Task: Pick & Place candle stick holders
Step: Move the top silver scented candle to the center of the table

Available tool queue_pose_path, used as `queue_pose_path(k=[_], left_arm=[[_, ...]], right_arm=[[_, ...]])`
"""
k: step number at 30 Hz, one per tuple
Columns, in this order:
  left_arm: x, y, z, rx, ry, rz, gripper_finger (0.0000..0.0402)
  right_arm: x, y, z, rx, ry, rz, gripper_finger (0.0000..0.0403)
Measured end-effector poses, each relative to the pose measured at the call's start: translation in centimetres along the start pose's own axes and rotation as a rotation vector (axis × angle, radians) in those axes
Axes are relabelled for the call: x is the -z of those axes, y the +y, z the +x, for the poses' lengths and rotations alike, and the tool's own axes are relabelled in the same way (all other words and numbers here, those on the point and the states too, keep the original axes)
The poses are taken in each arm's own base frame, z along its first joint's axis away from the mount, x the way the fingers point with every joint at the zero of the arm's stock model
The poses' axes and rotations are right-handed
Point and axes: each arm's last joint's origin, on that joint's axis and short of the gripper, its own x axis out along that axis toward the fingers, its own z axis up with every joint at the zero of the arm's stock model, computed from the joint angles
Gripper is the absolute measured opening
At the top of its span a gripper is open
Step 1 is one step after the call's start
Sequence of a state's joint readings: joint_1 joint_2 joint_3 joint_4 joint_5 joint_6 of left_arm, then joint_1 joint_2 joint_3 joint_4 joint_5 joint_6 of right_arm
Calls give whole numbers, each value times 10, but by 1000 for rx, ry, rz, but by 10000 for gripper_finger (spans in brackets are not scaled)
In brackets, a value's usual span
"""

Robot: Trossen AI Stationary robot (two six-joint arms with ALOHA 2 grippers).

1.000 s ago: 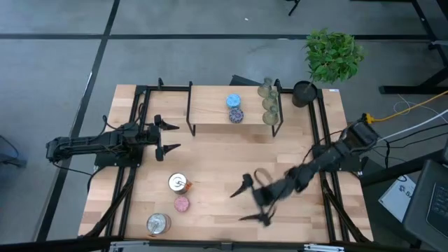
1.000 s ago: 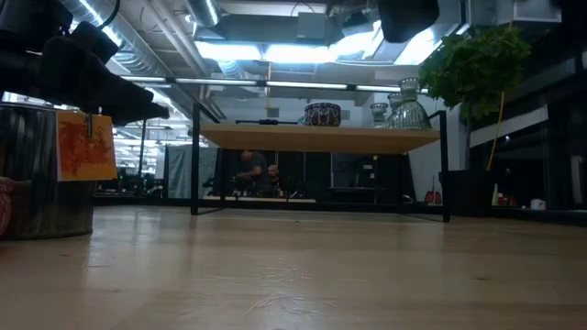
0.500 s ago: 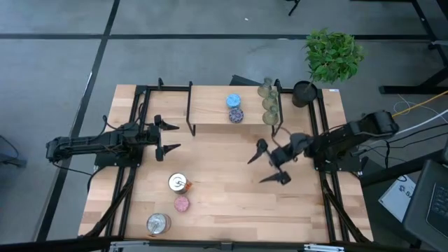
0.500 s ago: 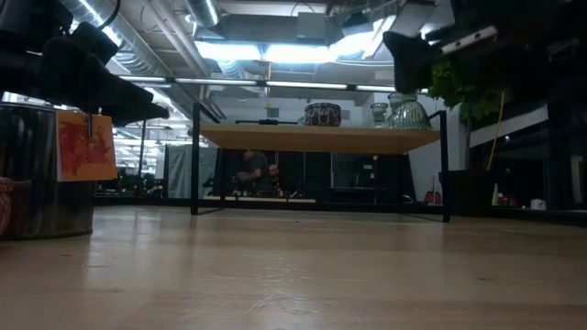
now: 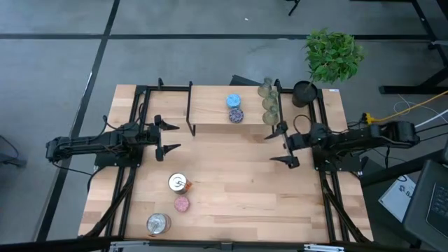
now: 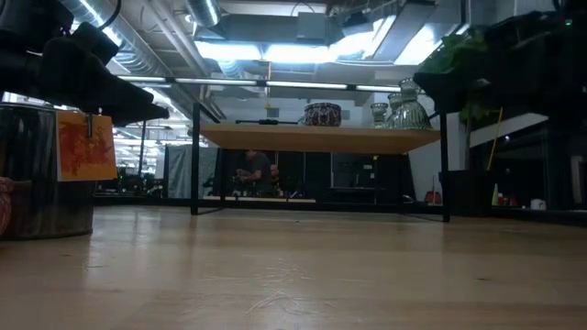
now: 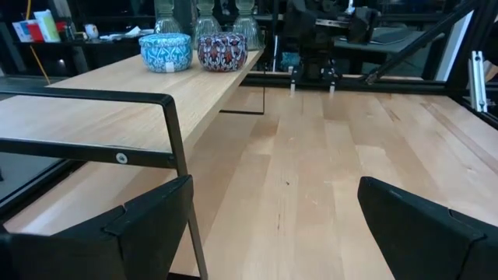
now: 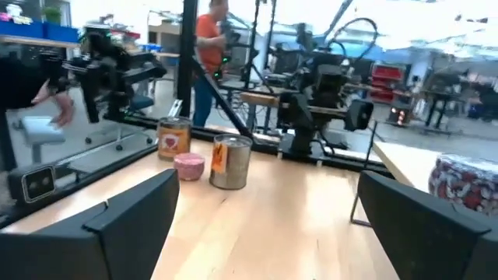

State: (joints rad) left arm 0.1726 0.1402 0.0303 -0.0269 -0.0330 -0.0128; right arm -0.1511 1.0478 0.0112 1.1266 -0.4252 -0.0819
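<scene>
Right tool [image 5: 283, 146] hung released, empty, beside the shelf's [image 5: 210, 105] right end; left tool [image 5: 170, 137] waited released at desk's left. Blue [image 5: 234, 101], purple-speckled [image 5: 237, 115] and three green glass holders [image 5: 269, 104] stood on the shelf. Two silvery holders [image 5: 179, 183] and the pink one [image 5: 181, 204] stood on the desk [image 5: 231, 189], near left.

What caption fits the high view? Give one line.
Both open grippers, left and right, flank a wooden shelf holding five small holders.

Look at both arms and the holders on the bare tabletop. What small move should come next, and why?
Probably the left gripper should move toward the nearer silvery holder. Its fingers stand open and empty beside the raised shelf, and three holders remain on the tabletop: that one, the pink holder and a second silvery holder. The right gripper, also open, sits farther away.
</scene>
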Motion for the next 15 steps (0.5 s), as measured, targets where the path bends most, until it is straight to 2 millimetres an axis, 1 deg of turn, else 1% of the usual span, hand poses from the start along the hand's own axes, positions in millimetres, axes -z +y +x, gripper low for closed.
queue_pose_path(k=[6, 9, 15], left_arm=[[0, 0, 0, 0, 0, 0, 363], [0, 0, 0, -1, 0, 0, 363], [0, 0, 0, -8, 0, 0, 363]], right_arm=[[-2, -2, -6, -54, 1, -47, 398], [-1, -8, -11, -33, 23, -57, 398], [0, -14, -20, 29, 80, -2, 398]])
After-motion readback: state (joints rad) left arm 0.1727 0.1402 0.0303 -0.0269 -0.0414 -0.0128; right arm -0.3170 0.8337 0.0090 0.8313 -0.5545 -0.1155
